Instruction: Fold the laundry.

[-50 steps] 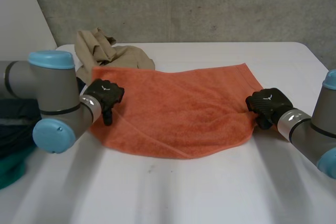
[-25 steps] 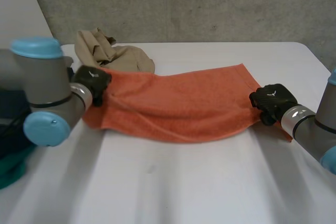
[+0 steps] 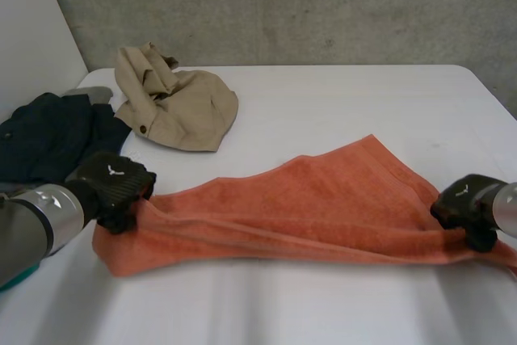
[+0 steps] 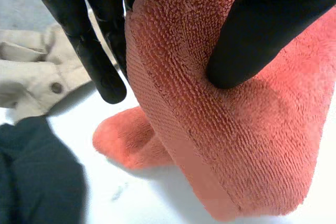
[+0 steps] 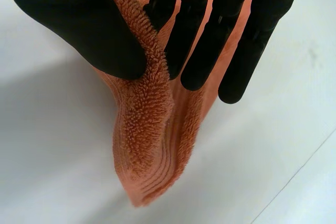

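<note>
The orange towel [image 3: 323, 212] stretches across the white table [image 3: 347, 103], left hand [image 3: 113, 189] pinching its left end and right hand [image 3: 466, 206] its right end between thumb and fingers, with bare tabletop beyond its far edge and a tan garment [image 3: 174, 101] beyond its left end.

The orange towel [image 3: 323, 208], spread flat before, now stretches bunched between the fingers of the left hand [image 3: 113, 187] and the right hand [image 3: 462, 204], clear of the beige garment [image 3: 174, 98].

head looks down; wrists close (sharing towel [image 3: 323, 208])
</note>
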Available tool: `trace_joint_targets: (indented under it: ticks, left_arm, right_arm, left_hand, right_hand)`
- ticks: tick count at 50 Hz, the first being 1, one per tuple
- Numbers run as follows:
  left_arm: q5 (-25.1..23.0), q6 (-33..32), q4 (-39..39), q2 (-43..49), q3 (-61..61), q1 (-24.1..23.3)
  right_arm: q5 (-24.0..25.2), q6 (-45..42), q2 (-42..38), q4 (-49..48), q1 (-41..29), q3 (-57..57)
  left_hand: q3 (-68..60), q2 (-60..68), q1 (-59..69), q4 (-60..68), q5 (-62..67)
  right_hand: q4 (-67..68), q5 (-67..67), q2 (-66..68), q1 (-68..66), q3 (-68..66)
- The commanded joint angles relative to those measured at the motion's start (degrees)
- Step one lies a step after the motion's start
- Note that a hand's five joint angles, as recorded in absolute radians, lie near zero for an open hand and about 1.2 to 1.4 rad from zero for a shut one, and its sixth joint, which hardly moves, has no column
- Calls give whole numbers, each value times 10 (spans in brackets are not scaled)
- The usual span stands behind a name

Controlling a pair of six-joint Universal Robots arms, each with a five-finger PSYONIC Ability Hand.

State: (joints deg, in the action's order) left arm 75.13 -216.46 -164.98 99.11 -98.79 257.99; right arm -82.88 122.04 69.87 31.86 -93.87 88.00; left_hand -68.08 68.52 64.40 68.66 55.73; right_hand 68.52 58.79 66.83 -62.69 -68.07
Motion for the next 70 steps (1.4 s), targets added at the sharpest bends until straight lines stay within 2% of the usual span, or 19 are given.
trace_joint_targets:
  ticks: [1, 7, 10, 14, 15, 18, 21, 25, 29, 35, 44, 48, 54, 59, 61, 62, 65, 70]
  left_arm:
    - [-15, 25, -24, 84, 46, -27]
    - [20, 38, -80, 117, 185, -55]
    - [42, 76, -140, 101, 260, -59]
    - [64, 183, -264, 69, 301, -53]
    - [66, 229, -311, 63, 308, -48]
    - [60, 280, -344, 65, 312, -47]
    - [47, 297, -316, 83, 309, -47]
    - [44, 280, -262, 112, 288, -56]
    - [49, 259, -250, 128, 249, -59]
    - [50, 221, -261, 151, 168, -63]
    - [51, 110, -348, 184, 49, -63]
    - [47, 89, -361, 175, 28, -50]
    - [40, 86, -351, 157, 12, -41]
    - [31, 86, -344, 134, -7, -35]
    - [27, 86, -344, 124, -16, -37]
    - [24, 85, -344, 112, -24, -40]
    - [26, 86, -339, 93, -38, -42]
    - [21, 88, -292, 12, -62, -40]
  right_arm:
    - [-3, 16, -52, -61, -30, -29]
    - [-25, 75, -89, -158, -57, -132]
    - [-54, 138, -79, -245, -59, -207]
    - [-58, 234, -30, -404, -50, -222]
    - [-50, 261, 0, -463, -45, -211]
    - [-31, 282, 24, -518, -44, -198]
    - [-7, 283, 22, -500, -53, -197]
    - [10, 283, -8, -437, -65, -194]
    - [14, 276, -39, -397, -74, -185]
    - [18, 256, -82, -361, -76, -144]
    - [27, 217, -139, -346, -64, -78]
    - [28, 210, -140, -347, -56, -70]
    - [36, 211, -129, -347, -50, -62]
    - [37, 210, -125, -347, -49, -55]
    - [36, 209, -125, -344, -49, -54]
    - [34, 208, -123, -343, -49, -54]
    - [33, 206, -116, -333, -49, -52]
    - [32, 177, -60, -237, -36, -59]
  left_hand:
    - [-119, 115, 156, 113, 143]
    - [-119, 115, 156, 113, 143]
    - [-119, 115, 156, 113, 143]
    - [-119, 115, 156, 113, 143]
    - [-119, 115, 156, 113, 143]
    - [-119, 115, 156, 113, 143]
    - [-116, 112, 153, 110, 140]
    - [-116, 112, 153, 110, 140]
    - [-111, 107, 148, 105, 134]
    - [-69, 65, 106, 63, 92]
    - [57, -61, -20, -63, -34]
    - [131, -135, -94, -137, -107]
    - [162, -166, -125, -167, -138]
    - [113, -117, -76, -119, -90]
    - [26, -30, 11, -32, -2]
    - [-103, 99, 140, 97, 126]
    - [-119, 115, 156, 113, 143]
    - [-119, 115, 156, 113, 143]
  right_hand:
    - [115, 112, 132, -173, -119]
    - [115, 112, 132, -173, -119]
    - [115, 112, 132, -173, -119]
    - [115, 112, 132, -173, -119]
    - [115, 112, 132, -173, -119]
    - [115, 112, 132, -173, -119]
    - [115, 112, 132, -173, -119]
    - [115, 112, 132, -173, -119]
    - [115, 112, 132, -173, -119]
    - [115, 112, 132, -173, -119]
    - [115, 112, 132, -173, -119]
    - [115, 112, 132, -173, -119]
    - [115, 112, 132, -173, -119]
    - [115, 112, 132, -173, -119]
    - [115, 112, 132, -173, -119]
    - [115, 112, 132, -173, -119]
    - [115, 112, 132, -173, -119]
    - [115, 112, 132, -173, -119]
